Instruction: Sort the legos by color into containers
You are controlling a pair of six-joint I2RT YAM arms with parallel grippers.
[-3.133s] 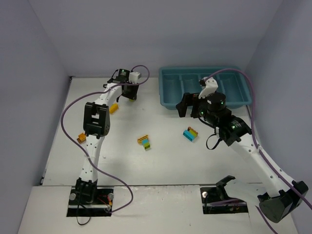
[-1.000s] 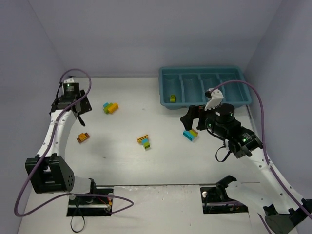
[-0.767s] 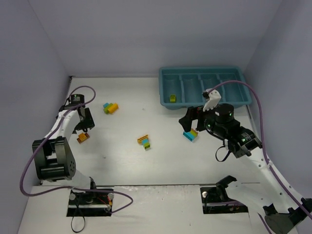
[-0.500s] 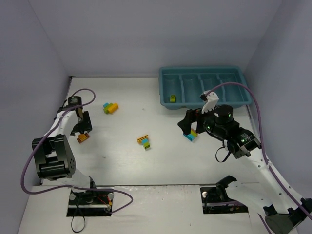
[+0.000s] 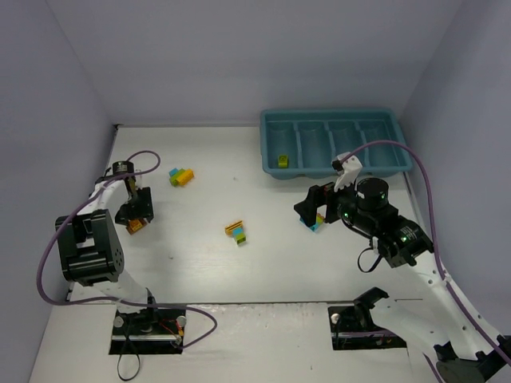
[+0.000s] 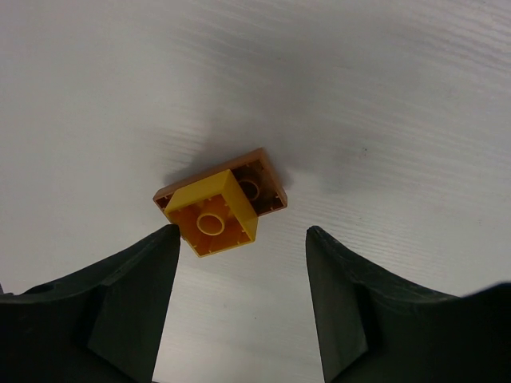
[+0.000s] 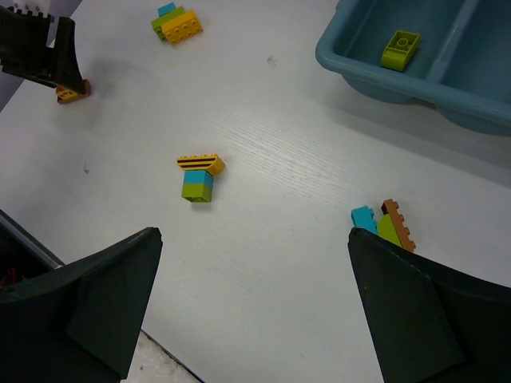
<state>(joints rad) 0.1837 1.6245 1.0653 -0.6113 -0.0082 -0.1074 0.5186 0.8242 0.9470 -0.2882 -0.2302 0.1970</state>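
Observation:
A yellow brick stuck on an orange plate [image 6: 217, 214] lies on the white table at the far left [image 5: 136, 226]. My left gripper [image 6: 241, 233] stands open just over it [image 5: 134, 214]; the yellow brick's corner sits by the left finger, not pinched. My right gripper [image 7: 254, 235] is wide open and empty, hovering [image 5: 311, 211] beside a cyan, green and orange clump [image 7: 385, 226] [image 5: 317, 221]. The teal tray [image 5: 335, 118] stands at the back right, with one green lego [image 5: 282, 160] in its leftmost compartment.
A yellow, cyan and green clump [image 5: 236, 232] lies mid-table. Another clump of green, cyan and yellow [image 5: 181, 175] sits at the back left. Grey walls close in the table on the left, back and right. The tray's near rim [image 7: 343, 60] is just beyond the right gripper.
My left arm has swung from the back-left corner down onto the yellow-orange clump, its jaws narrowing a little. The right gripper has dropped slightly toward the cyan-green clump.

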